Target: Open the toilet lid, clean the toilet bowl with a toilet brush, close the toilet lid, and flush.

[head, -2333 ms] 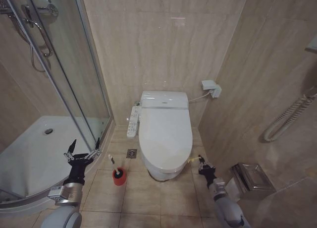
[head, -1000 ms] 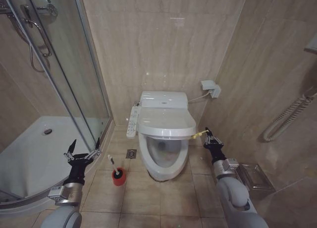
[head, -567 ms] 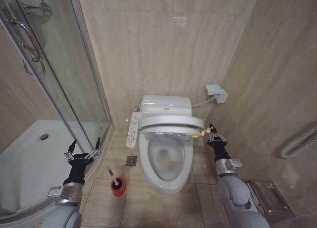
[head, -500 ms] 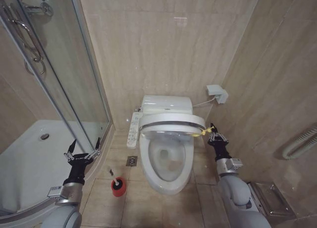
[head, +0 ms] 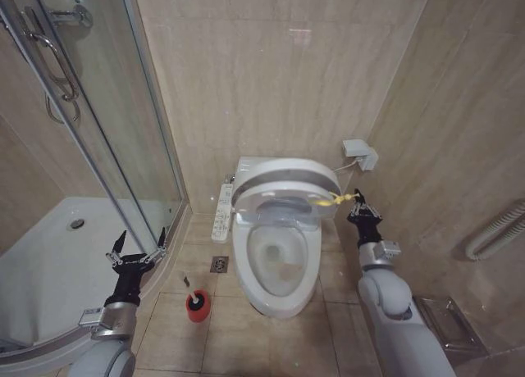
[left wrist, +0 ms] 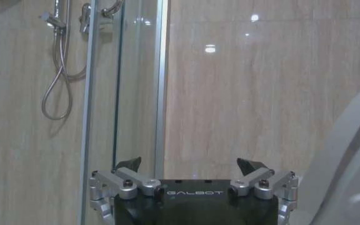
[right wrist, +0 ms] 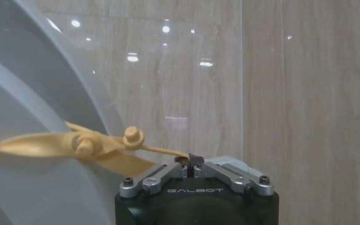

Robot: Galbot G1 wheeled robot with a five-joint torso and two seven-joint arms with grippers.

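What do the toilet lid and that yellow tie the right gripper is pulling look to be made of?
Toilet lid: glossy white, thin rim, likely moulded plastic. Yellow tie: soft matte strip, knotted and creased, probably fabric or rubber; hard to say which. The right gripper is shut on its thin end.

Glass shower door (head: 107,131), white shower tray (head: 49,262), floor drain (head: 219,265), wall socket box (head: 360,154)

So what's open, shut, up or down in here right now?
toilet lid: raised partway, tilted up.
toilet bowl: uncovered.
yellow tie: pinched and pulled by the right gripper.
right gripper: shut on the tie.
left gripper: open, holding nothing.
toilet brush: standing in its red cup.
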